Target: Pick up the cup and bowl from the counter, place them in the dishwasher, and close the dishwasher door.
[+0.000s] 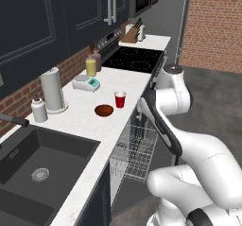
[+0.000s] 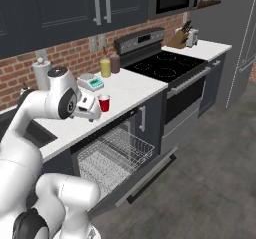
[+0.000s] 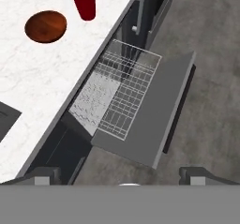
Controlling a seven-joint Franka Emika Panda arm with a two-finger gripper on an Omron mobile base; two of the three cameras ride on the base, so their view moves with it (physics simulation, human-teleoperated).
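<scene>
**Gripper spread wide above dishwasher, cup and bowl on counter**

Gripper point(image 3: 120, 174) is empty, fingers point(image 3: 40, 175) far apart at the bottom corners of the hand view, nothing between them. It looks down from above the open dishwasher point(image 3: 126, 96), off the counter point(image 3: 37, 92) edge. In the right base view the hand sits just left of the cup point(image 2: 104, 103), close to it but not touching as far as I can tell.

Cup point(image 3: 84, 0) stands upright on the counter, near the front edge, red w/ white rim. In the hand view it's at the top, well away from the fingertips. Bowl point(image 3: 45, 26) lies just beside the cup, apart from it, further from the counter edge toward the sink point(image 1: 33, 168) side. In the left base view the bowl point(image 1: 104, 110) is just left of and nearer than the cup point(image 1: 120, 99).

Dishwasher door point(image 3: 154, 120) is dropped down flat; wire rack point(image 3: 124, 94) is pulled out over it, w/ nothing in it that I can see. Rack point(image 1: 134, 149) sits below the counter edge, under the cup and bowl area.

Further out on the counter: paper towel roll point(image 1: 52, 90), small white bottle point(image 1: 38, 109), scale point(image 1: 86, 83), yellow bottle point(image 1: 90, 65) and a dark one point(image 1: 97, 59) behind it. Beyond them the stove point(image 1: 133, 58), then a knife block point(image 1: 133, 32).
</scene>
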